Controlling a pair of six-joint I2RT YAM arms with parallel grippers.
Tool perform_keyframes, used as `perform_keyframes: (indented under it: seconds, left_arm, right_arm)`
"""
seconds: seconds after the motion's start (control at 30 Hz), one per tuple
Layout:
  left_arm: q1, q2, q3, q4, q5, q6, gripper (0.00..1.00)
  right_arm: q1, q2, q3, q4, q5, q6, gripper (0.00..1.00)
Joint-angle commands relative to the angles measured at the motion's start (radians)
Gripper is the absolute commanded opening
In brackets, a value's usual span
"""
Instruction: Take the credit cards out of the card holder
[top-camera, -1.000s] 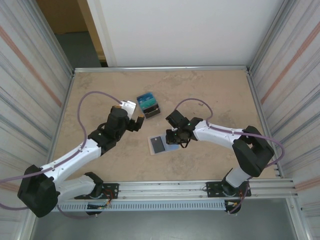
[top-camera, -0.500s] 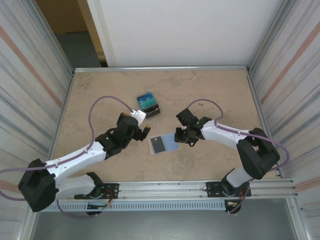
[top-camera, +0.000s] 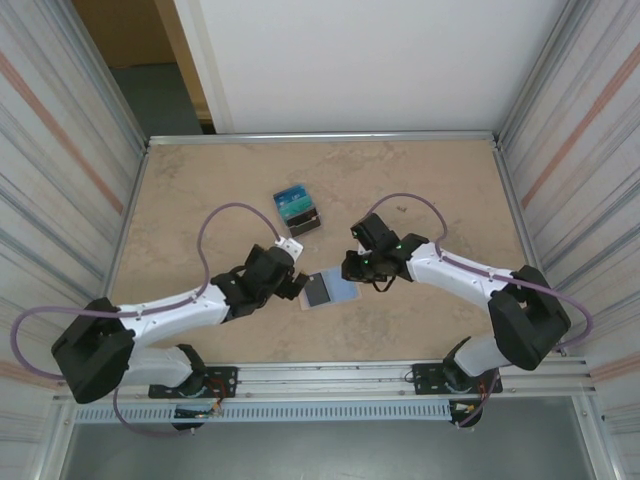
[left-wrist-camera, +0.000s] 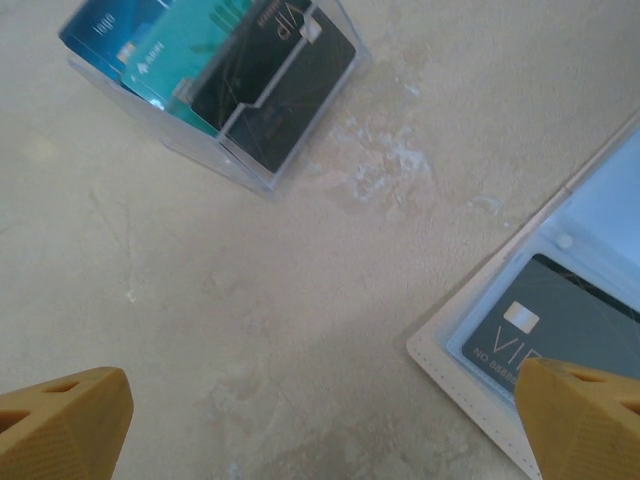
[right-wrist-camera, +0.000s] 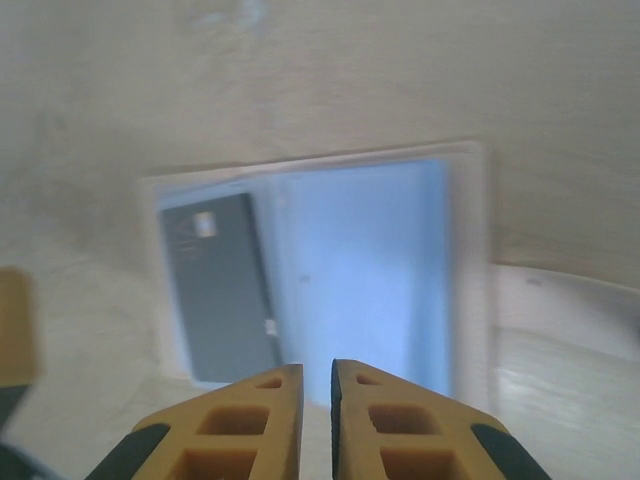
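The card holder (top-camera: 345, 288) lies open on the table, beige rim and pale blue inside (right-wrist-camera: 370, 260). A dark credit card (top-camera: 318, 290) marked VIP (left-wrist-camera: 575, 330) sits in its left pocket (right-wrist-camera: 220, 290). My left gripper (top-camera: 294, 283) hangs open and empty just left of the holder, its fingers wide apart (left-wrist-camera: 325, 400), the right fingertip (left-wrist-camera: 585, 410) over the holder's edge (left-wrist-camera: 450, 355). My right gripper (top-camera: 362, 268) is at the holder's right side, shut with a thin gap (right-wrist-camera: 317, 372) and nothing seen between its fingers.
A pile of blue, teal and dark cards (top-camera: 297, 210) lies behind the holder, in a clear tray (left-wrist-camera: 215, 75). Metal rails (top-camera: 320, 137) edge the table, with corrugated walls on both sides. Bare tabletop (top-camera: 440, 190) spreads around.
My left gripper has swung from beside the card pile down and right to the holder's left edge. The right gripper has shifted slightly; the holder has barely moved.
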Motion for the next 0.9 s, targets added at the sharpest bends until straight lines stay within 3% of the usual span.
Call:
perform_keyframes:
  seconds: [0.0, 0.43, 0.87]
  left_arm:
    - [-0.003, 0.034, -0.012, 0.029, -0.015, -0.036, 0.99]
    - [-0.016, 0.146, -0.019, 0.061, 0.026, -0.086, 0.99]
    - [-0.022, 0.181, -0.027, 0.038, 0.037, -0.105, 0.98]
  right_arm:
    - [0.030, 0.040, 0.035, 0.053, -0.058, 0.013, 0.17]
    - [0.103, 0.238, 0.143, -0.011, -0.023, -0.002, 0.18]
    - [0.104, 0.302, 0.150, -0.029, -0.012, 0.013, 0.18]
